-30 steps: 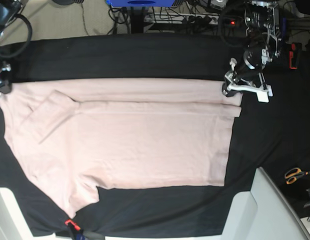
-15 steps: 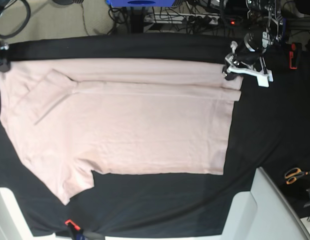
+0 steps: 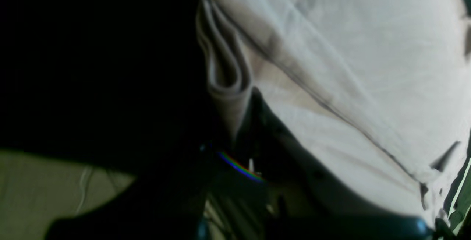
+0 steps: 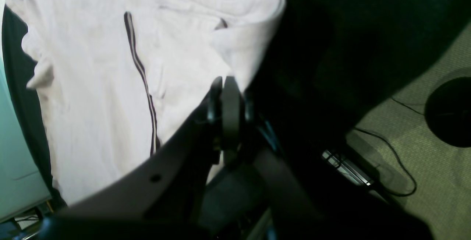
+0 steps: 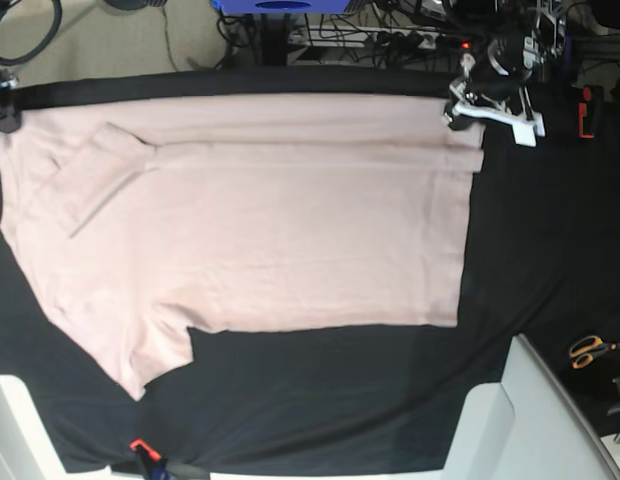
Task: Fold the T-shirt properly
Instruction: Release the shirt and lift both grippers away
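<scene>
The pale pink T-shirt lies spread flat on the black cloth, with its far long edge folded over in a band and one sleeve folded inward at the left. My left gripper is shut on the far right hem corner; the left wrist view shows its dark fingers pinching the layered hem of the T-shirt. My right gripper is shut on the far left corner, and in the right wrist view the gripper clamps a bunched edge of the T-shirt.
Orange-handled scissors lie at the right edge. A white surface juts in at the lower right. A red part sits beside my left arm. Cables and a power strip lie on the floor beyond the table's far edge.
Both grippers have pulled back toward the far edge of the table, dragging the whole T-shirt that way across the black cloth. Their grips have stayed shut.
</scene>
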Controlling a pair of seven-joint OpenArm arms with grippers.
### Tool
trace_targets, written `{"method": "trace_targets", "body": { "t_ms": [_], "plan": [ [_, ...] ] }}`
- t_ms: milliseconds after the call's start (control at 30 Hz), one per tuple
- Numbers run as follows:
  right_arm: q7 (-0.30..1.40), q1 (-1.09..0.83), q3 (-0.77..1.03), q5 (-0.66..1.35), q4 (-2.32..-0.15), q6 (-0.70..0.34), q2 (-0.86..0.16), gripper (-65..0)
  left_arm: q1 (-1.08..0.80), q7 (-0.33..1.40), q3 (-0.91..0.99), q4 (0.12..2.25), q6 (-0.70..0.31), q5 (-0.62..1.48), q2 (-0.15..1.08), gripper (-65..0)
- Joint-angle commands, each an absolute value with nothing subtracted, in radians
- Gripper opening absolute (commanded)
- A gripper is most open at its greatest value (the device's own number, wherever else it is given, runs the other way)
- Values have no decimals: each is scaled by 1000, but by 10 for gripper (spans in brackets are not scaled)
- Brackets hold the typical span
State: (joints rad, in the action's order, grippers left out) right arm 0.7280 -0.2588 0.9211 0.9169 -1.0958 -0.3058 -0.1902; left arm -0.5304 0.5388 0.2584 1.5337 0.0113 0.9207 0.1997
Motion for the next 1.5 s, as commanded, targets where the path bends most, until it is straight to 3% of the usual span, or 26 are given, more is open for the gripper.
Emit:
{"method": "trace_targets", "body": {
  "t_ms": [0, 933, 1000, 1100, 1167, 1233, 1300, 1467],
  "plan": [
    [711, -263, 926, 929, -1115, -311, -216, -650, -539, 524, 265, 1550, 8, 924, 209, -650],
    [754, -292, 937, 932, -1107, -306, -206, -644, -567, 529, 265, 1544, 10, 923, 214, -650],
    [756, -292, 937, 934, -1107, -306, -206, -587, -568, 530, 265, 1540, 10, 923, 213, -650],
    [756, -303, 949, 934, -1113, -306, -185, -392, -570, 530, 265, 1538, 10, 923, 211, -650],
    [757, -308, 975, 934, -1122, -306, -173, -285, -576, 530, 265, 1538, 10, 923, 211, -559],
    [766, -312, 1000, 934, -1129, -306, -162, -269, -581, 530, 266, 1532, 10, 923, 214, -462],
    [783, -312, 1018, 932, -1129, -306, -160, -273, -585, 530, 292, 1527, 10, 923, 211, -406],
    [816, -340, 1059, 931, -1129, -306, -160, -270, -618, 530, 394, 1514, 10, 924, 206, -369]
  ]
}}
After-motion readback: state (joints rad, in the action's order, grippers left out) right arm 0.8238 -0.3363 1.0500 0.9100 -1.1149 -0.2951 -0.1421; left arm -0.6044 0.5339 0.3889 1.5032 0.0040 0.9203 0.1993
